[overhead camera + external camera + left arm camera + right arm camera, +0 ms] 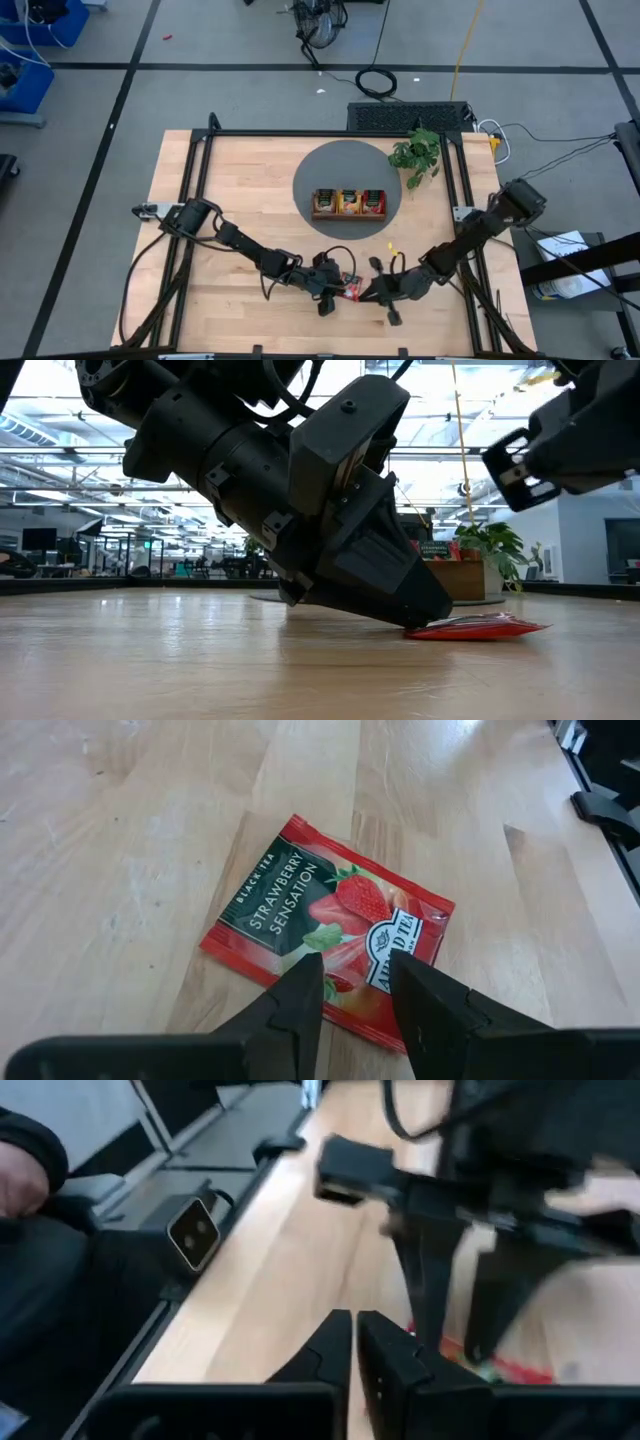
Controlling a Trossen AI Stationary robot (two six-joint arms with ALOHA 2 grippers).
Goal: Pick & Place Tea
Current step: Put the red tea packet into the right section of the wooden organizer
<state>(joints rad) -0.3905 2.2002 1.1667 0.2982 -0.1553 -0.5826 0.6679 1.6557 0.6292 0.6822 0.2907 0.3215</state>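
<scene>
Red tea sachet (pixel 325 952) pinned flat on the table (pixel 240 200) near its front edge.

The left gripper (pixel 355 982) is seen with fingers apart, tips apparently touching the sachet; the right gripper (pixel 355 1342) is held beside it, fingers together, empty.

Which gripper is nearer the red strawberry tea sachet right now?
Left. The left gripper is down at the red strawberry tea sachet, fingers straddling its edge. The right gripper sits just beside it on the other side, fingers shut, not on it.
</scene>
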